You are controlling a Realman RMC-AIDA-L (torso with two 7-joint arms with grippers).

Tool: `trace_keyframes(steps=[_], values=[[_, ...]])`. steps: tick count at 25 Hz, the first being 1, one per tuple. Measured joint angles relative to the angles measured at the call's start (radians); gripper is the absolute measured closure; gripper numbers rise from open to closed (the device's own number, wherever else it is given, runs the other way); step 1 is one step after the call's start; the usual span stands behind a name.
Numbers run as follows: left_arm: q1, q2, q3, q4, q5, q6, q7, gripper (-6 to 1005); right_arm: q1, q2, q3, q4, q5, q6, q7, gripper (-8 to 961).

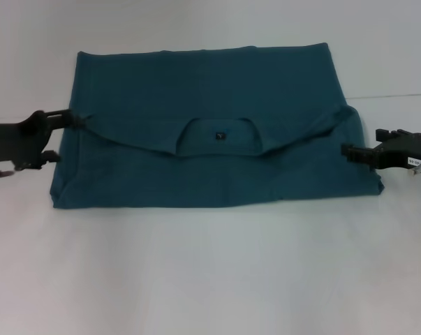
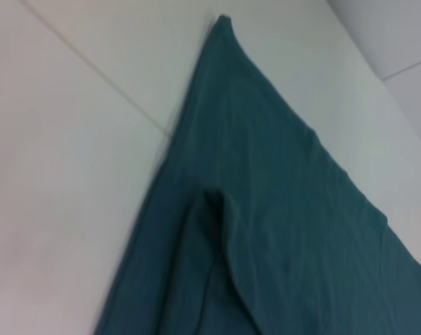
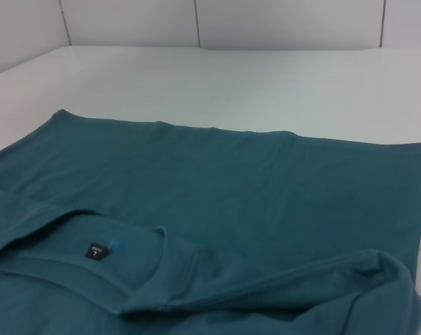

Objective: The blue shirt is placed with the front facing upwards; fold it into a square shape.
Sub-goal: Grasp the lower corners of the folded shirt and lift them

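Hands sit at opposite side edges of the blue shirt (image 1: 210, 132), which lies folded across the white tabletop (image 1: 210, 279). The left hand (image 1: 72, 120) meets the folded edge on its side, and the right hand (image 1: 347, 149) touches the edge opposite; the left is wide open, and how far the right is open cannot be told. Both arms are cut off by the head view's borders. Only the right wrist view shows the neck label (image 3: 95, 251) clearly; neither wrist view shows fingers.
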Motion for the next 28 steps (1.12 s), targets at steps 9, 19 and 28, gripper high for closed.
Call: trace_keyframes(steps=[9,19,28], values=[[0.030,0.009,-0.011,-0.025,0.078,0.112,-0.101,123,0.000,0.000,0.000,0.012,0.002,0.012,-0.018,43],[0.037,0.023,-0.013,0.010,0.092,0.152,-0.122,123,0.003,0.000,0.000,0.025,0.006,0.024,-0.029,44],[0.045,0.027,-0.012,0.064,0.092,0.105,-0.123,125,0.004,0.002,0.000,0.029,0.006,0.024,-0.036,44]])
